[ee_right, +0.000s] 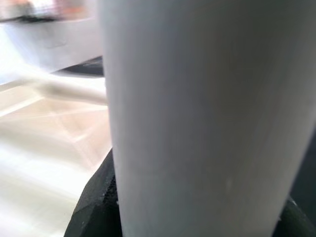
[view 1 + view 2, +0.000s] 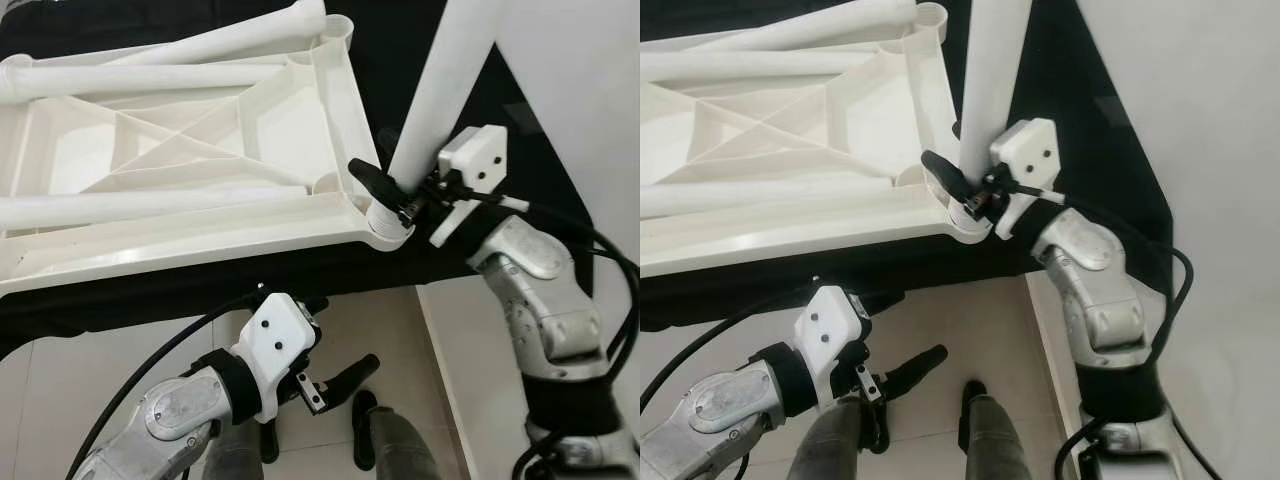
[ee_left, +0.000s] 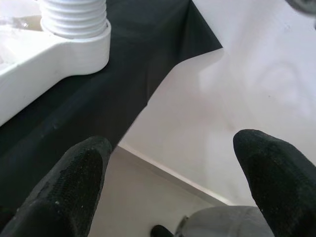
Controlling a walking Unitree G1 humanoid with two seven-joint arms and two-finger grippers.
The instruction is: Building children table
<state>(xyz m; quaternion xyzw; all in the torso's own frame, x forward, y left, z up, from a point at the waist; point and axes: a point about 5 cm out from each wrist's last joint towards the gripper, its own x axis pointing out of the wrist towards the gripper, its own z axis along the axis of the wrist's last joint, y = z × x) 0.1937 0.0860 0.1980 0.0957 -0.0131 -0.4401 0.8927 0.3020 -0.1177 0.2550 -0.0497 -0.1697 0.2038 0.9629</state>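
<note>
- The white plastic children's table top (image 2: pixel 180 190) lies upside down on a surface covered with a black cloth (image 2: pixel 300 275), its ribbed underside facing up.
- Three loose white legs (image 2: pixel 150 205) lie across that underside: one along the near side, one across the far side (image 2: pixel 140 78), and one slanting toward the far corner (image 2: pixel 250 35).
- A fourth white leg (image 2: pixel 445 85) stands tilted at the near right corner, its threaded lower end sitting in the corner socket (image 2: pixel 385 225).
- The right end effector (image 2: pixel 385 190) is clenched around this standing leg just above the socket, with one black finger (image 2: pixel 368 178) showing on the leg's left side.
- In the right wrist view the leg (image 1: pixel 207 118) is very close, with black finger material beneath it.
- The left end effector (image 2: pixel 320 385) hangs below the near edge of the cloth, over the pale tiled floor (image 2: pixel 380 320), holding nothing, its two fingers spread apart (image 3: pixel 69 187).
- The left wrist view shows the threaded leg end (image 3: pixel 74 15) in the corner socket, the cloth edge and a white wall (image 3: pixel 256 74).
- A person's dark shoes (image 2: pixel 365 425) show on the floor below.
</note>
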